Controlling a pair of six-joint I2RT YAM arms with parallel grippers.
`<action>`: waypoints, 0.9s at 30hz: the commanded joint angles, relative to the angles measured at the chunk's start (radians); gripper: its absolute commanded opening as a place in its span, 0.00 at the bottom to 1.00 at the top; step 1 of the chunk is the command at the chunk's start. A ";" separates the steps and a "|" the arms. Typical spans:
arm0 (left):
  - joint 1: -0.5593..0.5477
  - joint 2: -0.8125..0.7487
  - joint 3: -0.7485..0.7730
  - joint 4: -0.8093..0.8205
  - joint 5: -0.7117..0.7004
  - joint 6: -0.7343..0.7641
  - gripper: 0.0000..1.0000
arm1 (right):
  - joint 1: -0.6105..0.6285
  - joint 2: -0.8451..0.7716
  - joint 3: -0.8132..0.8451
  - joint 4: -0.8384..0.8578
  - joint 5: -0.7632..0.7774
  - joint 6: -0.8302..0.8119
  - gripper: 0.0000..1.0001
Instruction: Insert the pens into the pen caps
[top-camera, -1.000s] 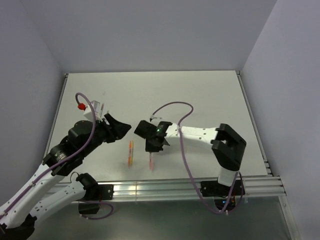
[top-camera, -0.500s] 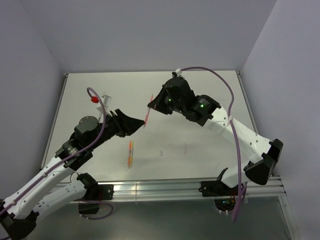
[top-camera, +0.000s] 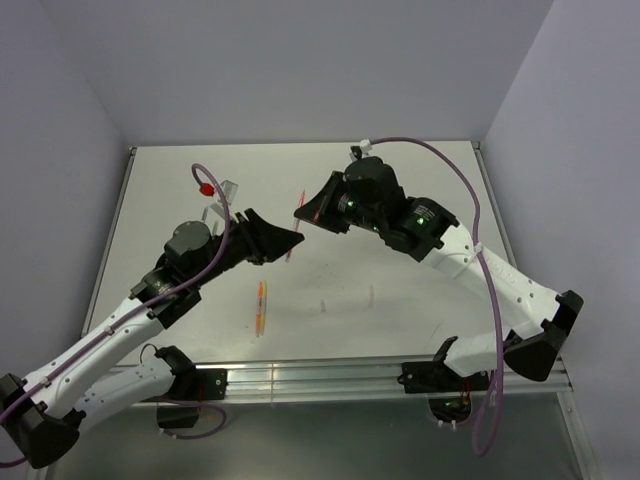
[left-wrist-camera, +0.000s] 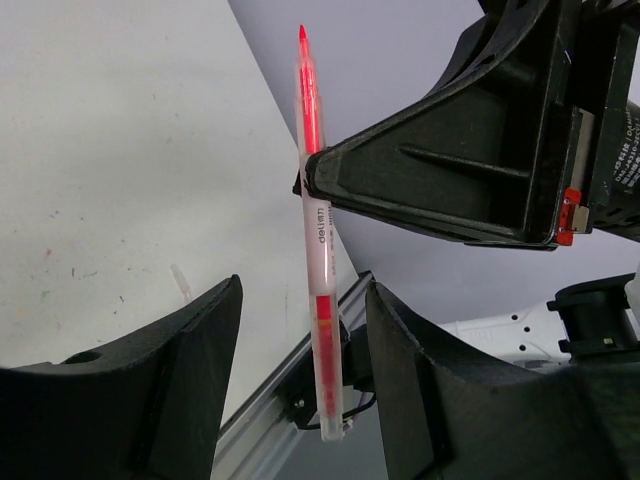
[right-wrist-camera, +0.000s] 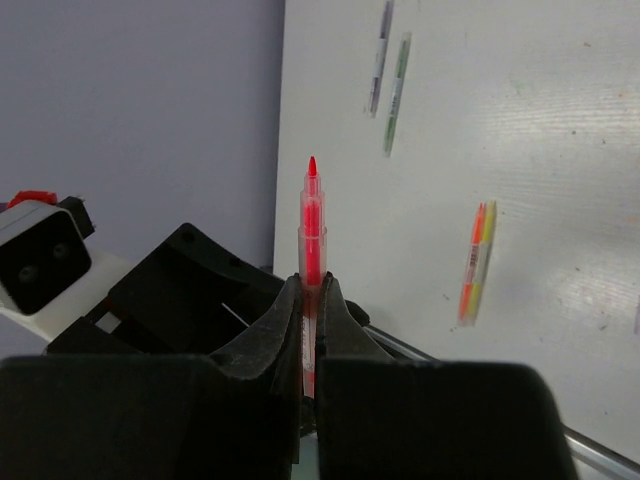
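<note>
My right gripper (right-wrist-camera: 310, 290) is shut on a red pen (right-wrist-camera: 311, 215) and holds it in the air with its tip uncapped. In the left wrist view the red pen (left-wrist-camera: 318, 230) hangs with its lower end between the fingers of my open left gripper (left-wrist-camera: 305, 380), touching neither finger. From above, the left gripper (top-camera: 288, 246) and right gripper (top-camera: 308, 214) meet over the table's middle. An orange and a yellow pen (top-camera: 261, 305) lie side by side on the table. Two small clear pen caps (top-camera: 323, 305) (top-camera: 371, 295) stand nearby.
A grey pen (right-wrist-camera: 380, 55) and a green pen (right-wrist-camera: 397, 90) lie on the white table (top-camera: 420, 190). An aluminium rail (top-camera: 330, 375) runs along the near edge. Grey walls enclose the table on three sides.
The right arm has risen from low over the table and swung back with the red pen. The left gripper has moved right until its fingers stand either side of the pen's lower end.
</note>
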 joint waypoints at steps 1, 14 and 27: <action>0.005 0.001 0.016 0.088 0.034 -0.016 0.59 | 0.013 -0.035 -0.016 0.074 -0.030 0.027 0.00; 0.007 0.006 0.005 0.118 0.071 -0.048 0.40 | 0.074 -0.097 -0.132 0.219 0.027 0.061 0.00; 0.007 0.012 0.020 0.114 0.064 -0.040 0.18 | 0.123 -0.115 -0.169 0.269 0.046 0.047 0.00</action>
